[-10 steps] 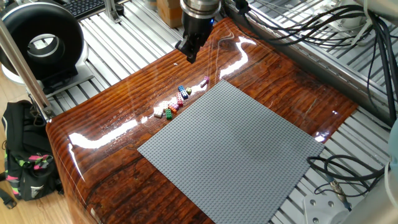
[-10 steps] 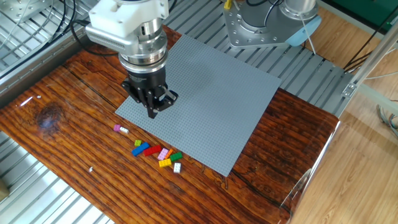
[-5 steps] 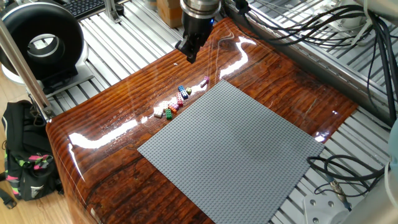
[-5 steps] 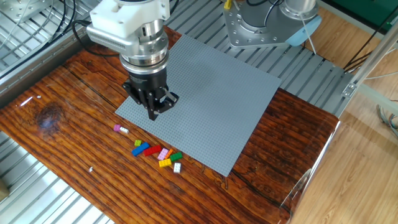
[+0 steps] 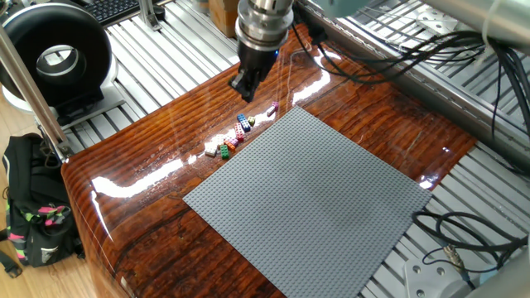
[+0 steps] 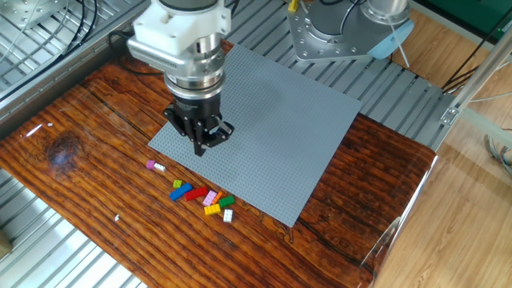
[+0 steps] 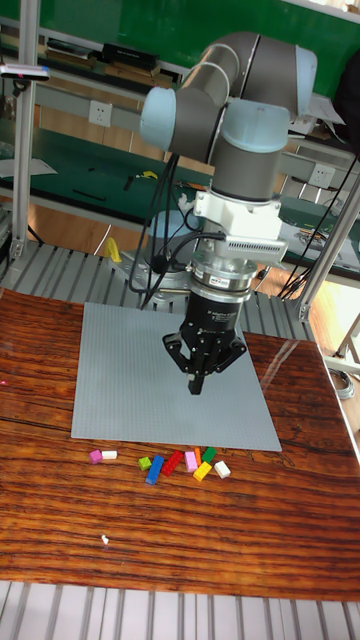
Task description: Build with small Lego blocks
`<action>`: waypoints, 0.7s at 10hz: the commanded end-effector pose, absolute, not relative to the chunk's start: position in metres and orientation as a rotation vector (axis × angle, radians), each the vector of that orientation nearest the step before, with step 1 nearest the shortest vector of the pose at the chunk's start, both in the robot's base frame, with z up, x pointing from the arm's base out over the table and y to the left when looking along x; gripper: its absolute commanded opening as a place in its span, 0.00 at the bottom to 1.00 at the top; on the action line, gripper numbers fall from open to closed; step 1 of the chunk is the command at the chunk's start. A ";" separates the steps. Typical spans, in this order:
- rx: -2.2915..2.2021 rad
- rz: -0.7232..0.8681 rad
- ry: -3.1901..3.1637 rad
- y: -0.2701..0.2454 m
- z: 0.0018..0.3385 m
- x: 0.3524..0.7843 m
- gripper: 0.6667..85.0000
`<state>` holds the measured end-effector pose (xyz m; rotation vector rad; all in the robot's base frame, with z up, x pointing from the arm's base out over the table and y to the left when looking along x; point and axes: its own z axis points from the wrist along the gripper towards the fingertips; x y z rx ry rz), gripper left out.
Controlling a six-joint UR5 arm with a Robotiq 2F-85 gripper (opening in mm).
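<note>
One fixed view: my pincer hangs closed and empty above the desk, near the bricks.
Other fixed view: bricks beside the grey baseplate edge.
Tall view: fingertips together over the baseplate's front edge.

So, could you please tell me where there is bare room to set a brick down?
The grey baseplate is bare throughout. Bare wood lies beside the pink brick. It is crowded along the baseplate's near edge, where the small Lego blocks cluster under the gripper.
</note>
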<state>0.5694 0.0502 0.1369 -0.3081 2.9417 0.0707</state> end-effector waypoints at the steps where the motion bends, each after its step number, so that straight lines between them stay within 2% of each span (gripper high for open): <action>1: -0.321 0.071 2.919 0.051 0.135 0.571 0.02; 2: -0.356 -0.024 2.958 0.034 0.133 0.562 0.01; 4: -0.313 -0.055 3.074 0.025 0.130 0.534 0.01; 6: -0.449 0.055 3.132 0.041 0.129 0.513 0.01; 7: -0.511 0.055 3.119 0.041 0.129 0.514 0.01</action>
